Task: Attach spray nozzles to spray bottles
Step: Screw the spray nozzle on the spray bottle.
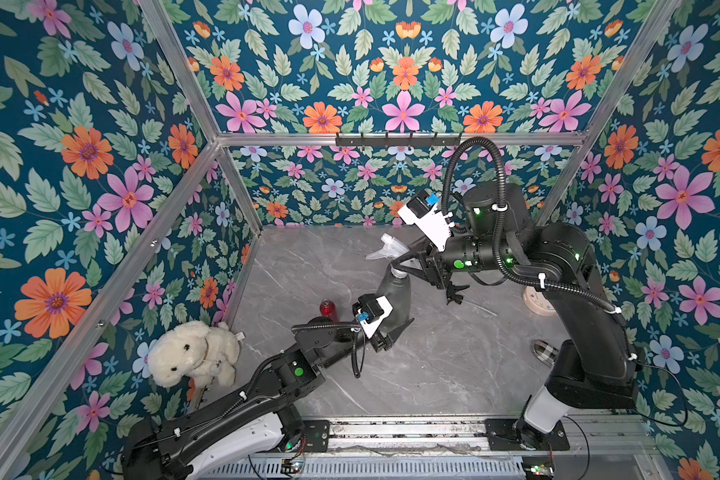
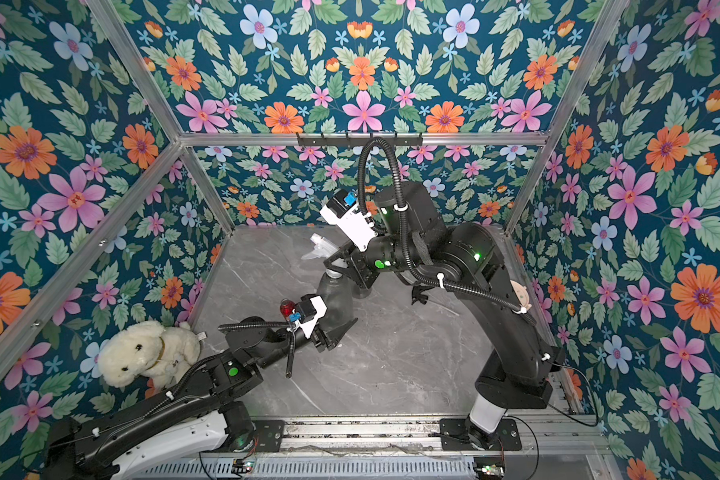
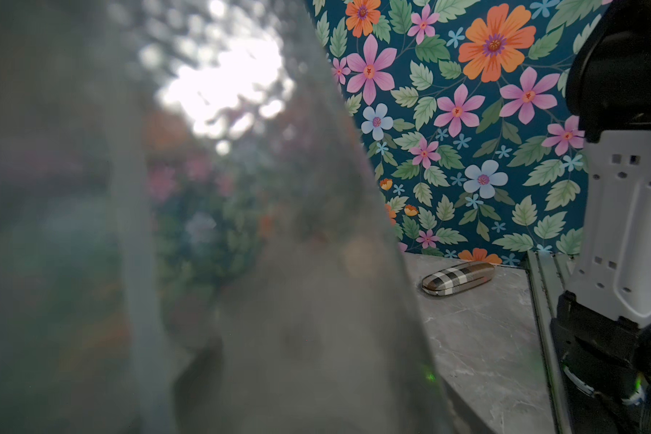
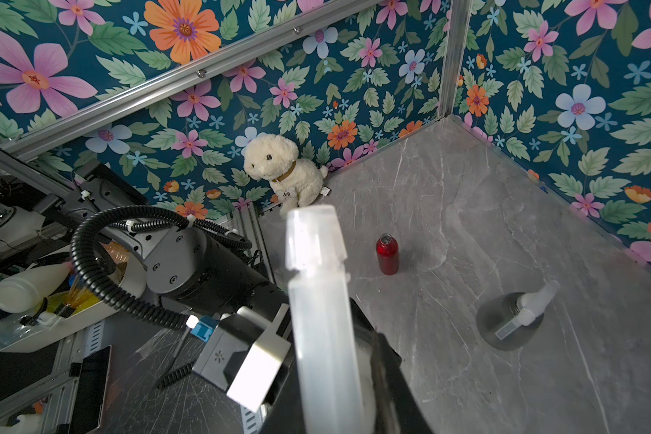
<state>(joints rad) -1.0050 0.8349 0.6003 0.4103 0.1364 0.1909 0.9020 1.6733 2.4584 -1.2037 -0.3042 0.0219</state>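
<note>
My left gripper (image 1: 391, 326) is shut on the lower body of a smoky-grey spray bottle (image 1: 396, 297) (image 2: 336, 299), which stands tilted at mid-table and fills the left wrist view (image 3: 241, 263). A whitish spray nozzle (image 1: 385, 247) (image 2: 319, 246) (image 4: 322, 300) sits at this bottle's neck, and my right gripper (image 1: 406, 264) (image 4: 339, 394) is shut on its collar. The red bottle (image 1: 328, 308) (image 4: 388, 253) stands open-topped just left of them. A black nozzle (image 1: 456, 296) lies on the table under my right wrist. A second grey bottle (image 4: 512, 319), with a whitish nozzle on it, shows in the right wrist view.
A cream plush dog (image 1: 192, 353) sits in the near left corner. A plaid case (image 1: 543, 351) (image 3: 457, 278) lies by the right arm's base, and a round cream object (image 1: 537, 301) rests against the right wall. Flowered walls enclose the marble table (image 1: 433, 365).
</note>
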